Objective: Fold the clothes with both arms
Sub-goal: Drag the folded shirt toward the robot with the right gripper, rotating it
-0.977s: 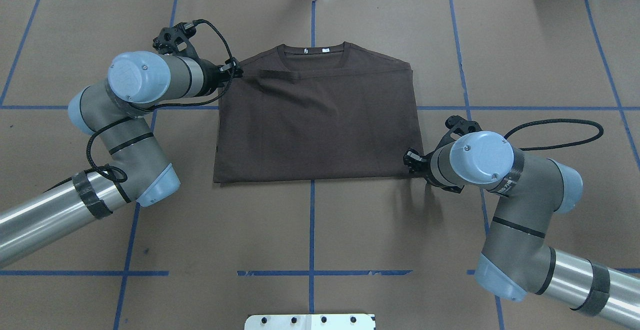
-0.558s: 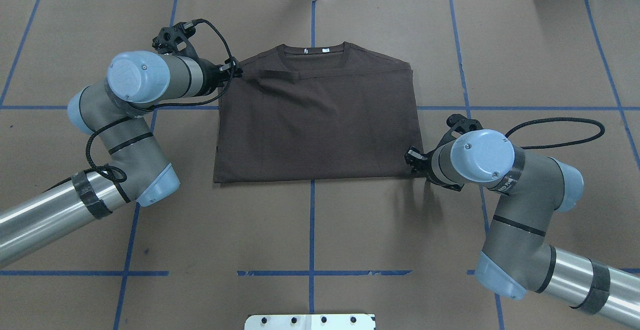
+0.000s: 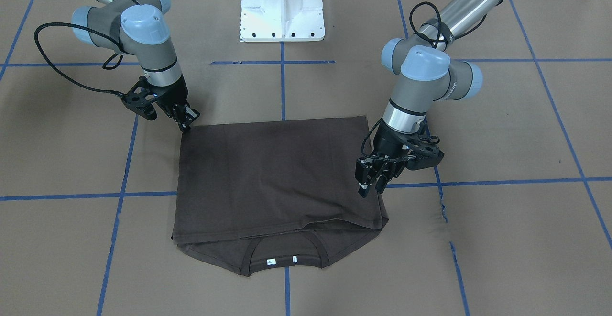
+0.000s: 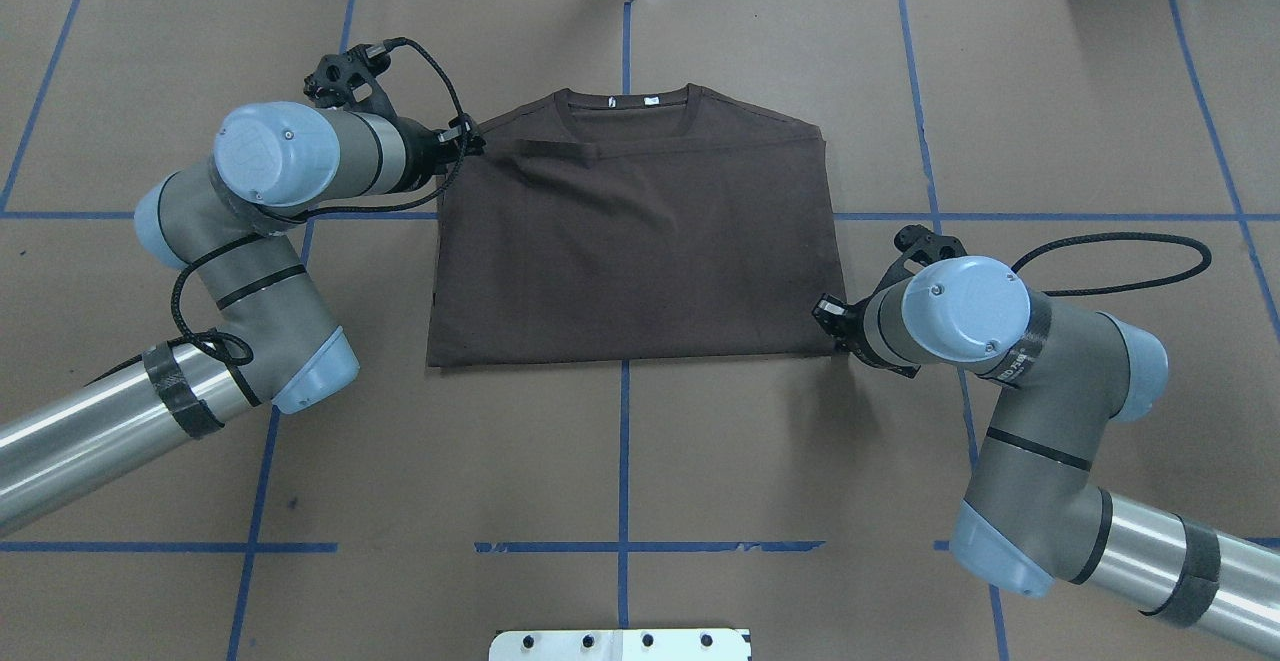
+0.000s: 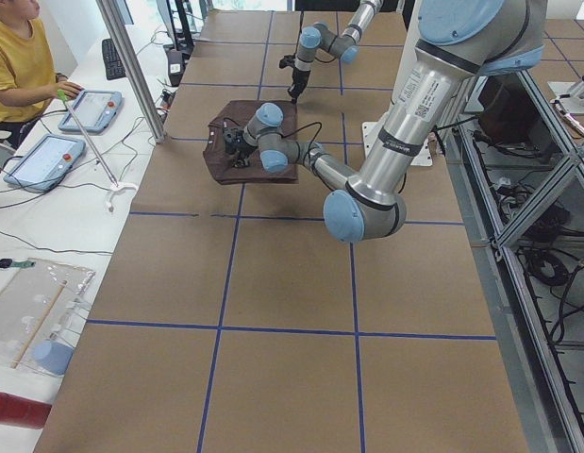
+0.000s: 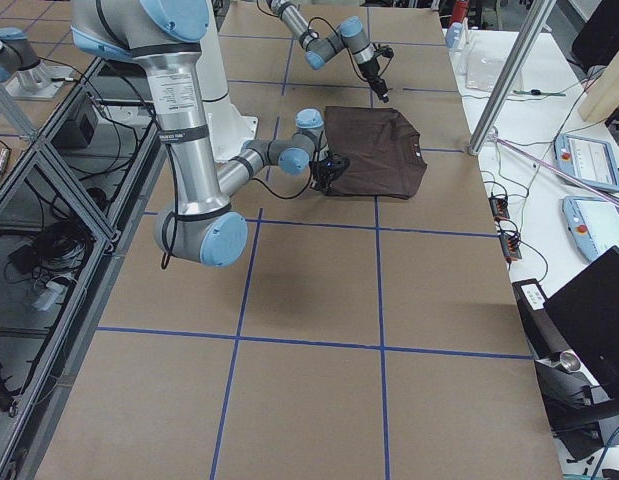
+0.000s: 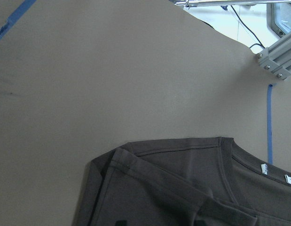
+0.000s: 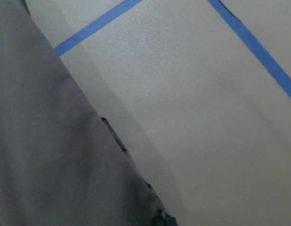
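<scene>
Shirt [image 4: 630, 241] lies folded flat in the middle of the overhead view, between my two grippers. Left gripper [image 4: 472, 138], fingers a bit apart, is at its upper left corner. Right gripper [image 4: 822, 313] is at the lower right corner; I cannot tell if it pinches.

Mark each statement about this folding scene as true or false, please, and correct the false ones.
1. The T-shirt lies with its collar on the side away from the white pedestal base. True.
2. The left pincer is at a hem corner. False: it is at the shirt's side edge near the shoulder; the right pincer is at a hem corner.
3. White neck tags show inside the collar. True.
4. The shirt lies fully spread, sleeves stretched out. False: the sleeves are folded in, and the outline is nearly rectangular.
</scene>
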`<action>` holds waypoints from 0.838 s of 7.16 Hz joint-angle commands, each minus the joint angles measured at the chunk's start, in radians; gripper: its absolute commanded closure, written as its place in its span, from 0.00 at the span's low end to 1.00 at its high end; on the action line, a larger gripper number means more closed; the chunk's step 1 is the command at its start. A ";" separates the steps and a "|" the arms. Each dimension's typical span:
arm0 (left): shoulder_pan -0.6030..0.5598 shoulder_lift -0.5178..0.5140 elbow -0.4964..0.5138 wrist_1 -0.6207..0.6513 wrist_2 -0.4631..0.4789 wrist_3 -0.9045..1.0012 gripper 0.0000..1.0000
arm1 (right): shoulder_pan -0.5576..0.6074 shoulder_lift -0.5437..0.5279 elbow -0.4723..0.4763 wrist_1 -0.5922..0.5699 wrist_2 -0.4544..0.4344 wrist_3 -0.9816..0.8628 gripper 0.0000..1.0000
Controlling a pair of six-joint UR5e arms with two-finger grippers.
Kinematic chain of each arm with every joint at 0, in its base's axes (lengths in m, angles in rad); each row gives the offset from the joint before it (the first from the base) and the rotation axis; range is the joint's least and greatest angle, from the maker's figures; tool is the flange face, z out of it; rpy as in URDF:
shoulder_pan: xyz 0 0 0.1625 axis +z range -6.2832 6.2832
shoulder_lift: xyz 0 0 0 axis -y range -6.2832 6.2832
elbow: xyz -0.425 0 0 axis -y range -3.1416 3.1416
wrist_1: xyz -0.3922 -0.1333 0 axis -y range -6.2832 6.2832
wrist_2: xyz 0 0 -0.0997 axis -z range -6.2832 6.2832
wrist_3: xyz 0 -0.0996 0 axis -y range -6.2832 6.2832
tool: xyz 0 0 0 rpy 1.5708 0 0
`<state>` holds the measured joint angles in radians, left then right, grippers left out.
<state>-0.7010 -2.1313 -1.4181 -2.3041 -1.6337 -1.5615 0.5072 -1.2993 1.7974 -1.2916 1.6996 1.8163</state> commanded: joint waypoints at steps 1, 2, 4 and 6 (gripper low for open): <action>-0.002 0.001 0.001 0.000 0.000 0.000 0.43 | 0.005 0.002 0.016 0.000 0.003 -0.002 1.00; 0.000 0.001 0.001 0.000 -0.002 -0.002 0.43 | 0.010 -0.023 0.081 -0.006 0.011 -0.002 1.00; -0.002 0.001 -0.002 0.000 -0.003 -0.002 0.43 | -0.085 -0.083 0.274 -0.165 0.014 -0.002 1.00; 0.005 0.014 -0.039 0.000 -0.012 -0.003 0.43 | -0.226 -0.121 0.513 -0.390 0.046 -0.002 1.00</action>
<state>-0.7001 -2.1269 -1.4329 -2.3047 -1.6396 -1.5635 0.3667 -1.3934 2.1683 -1.5533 1.7242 1.8147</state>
